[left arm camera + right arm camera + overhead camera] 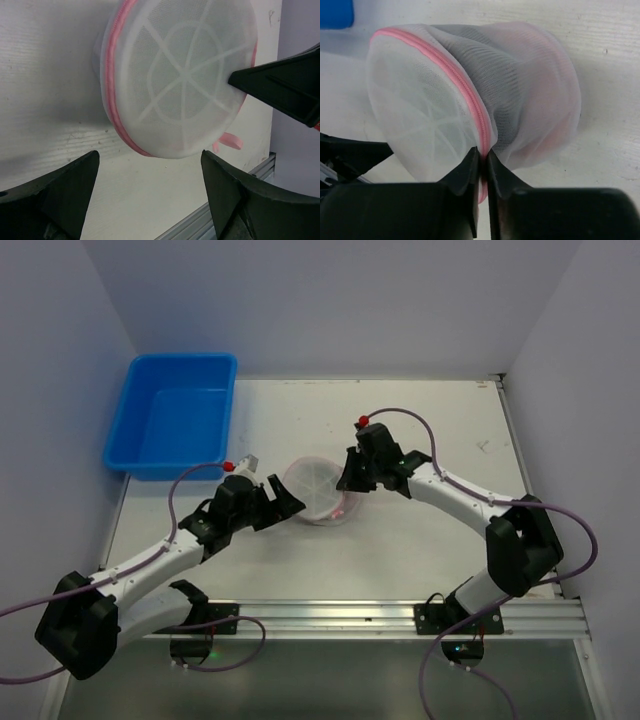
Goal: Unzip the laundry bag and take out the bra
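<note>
The laundry bag (318, 490) is a small round white mesh drum with pink zipper trim, in the middle of the table. My right gripper (347, 483) is shut on the bag's pink zipper rim (481, 131), pinching it at the bag's right side. In the right wrist view the bag (520, 90) bulges, with pink cloth showing faintly through the mesh. My left gripper (290, 505) is open just left of the bag, not touching it. In the left wrist view the bag's lid (185, 80) faces me, and a pink tab (231, 141) hangs at its lower edge.
A blue plastic bin (172, 415) stands at the back left of the table. A metal rail (330, 618) runs along the near edge. Grey walls close in on both sides.
</note>
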Controlling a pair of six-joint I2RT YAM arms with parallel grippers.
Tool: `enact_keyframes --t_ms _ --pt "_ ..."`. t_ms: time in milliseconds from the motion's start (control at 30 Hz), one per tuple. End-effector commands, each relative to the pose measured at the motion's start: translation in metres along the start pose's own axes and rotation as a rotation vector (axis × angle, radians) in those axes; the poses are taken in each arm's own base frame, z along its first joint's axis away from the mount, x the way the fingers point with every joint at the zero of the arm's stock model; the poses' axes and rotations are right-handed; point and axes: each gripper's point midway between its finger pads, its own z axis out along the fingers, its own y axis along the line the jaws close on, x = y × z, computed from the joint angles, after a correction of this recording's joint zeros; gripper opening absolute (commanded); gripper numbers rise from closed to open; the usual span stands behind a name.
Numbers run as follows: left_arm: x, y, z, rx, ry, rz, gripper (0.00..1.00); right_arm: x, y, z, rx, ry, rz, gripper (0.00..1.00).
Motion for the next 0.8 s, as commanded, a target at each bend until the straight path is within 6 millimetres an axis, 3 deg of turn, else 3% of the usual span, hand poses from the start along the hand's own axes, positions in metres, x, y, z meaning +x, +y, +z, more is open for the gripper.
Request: enact_keyframes --t_ms 0,233,500,567,733,767 --pt "-0.003 -0.015 -0.001 0.063 -0.038 -0.07 0.86 0.002 -0.009 -0.001 -0.002 -0.038 0.058 0.04" --pt "0.012 -0.031 0.001 0.137 -0.042 -0.122 0.84 0.033 -0.024 0.003 -0.088 -0.01 0.307 0.0" --pt "0.02 -0.042 0.016 0.153 -0.04 -0.116 0.82 0.023 -0.001 -0.01 -0.216 -0.055 0.461 0.0" --pt "0.012 -0.05 0.018 0.173 -0.078 -0.109 0.8 0.021 0.003 -0.011 -0.229 -0.054 0.463 0.0" --pt "0.009 -0.05 0.027 0.145 -0.09 -0.099 0.67 0.023 0.008 -0.011 -0.259 -0.033 0.481 0.0" --pt "0.007 -0.048 0.027 0.136 -0.109 -0.109 0.6 0.023 0.009 -0.011 -0.266 -0.03 0.478 0.0"
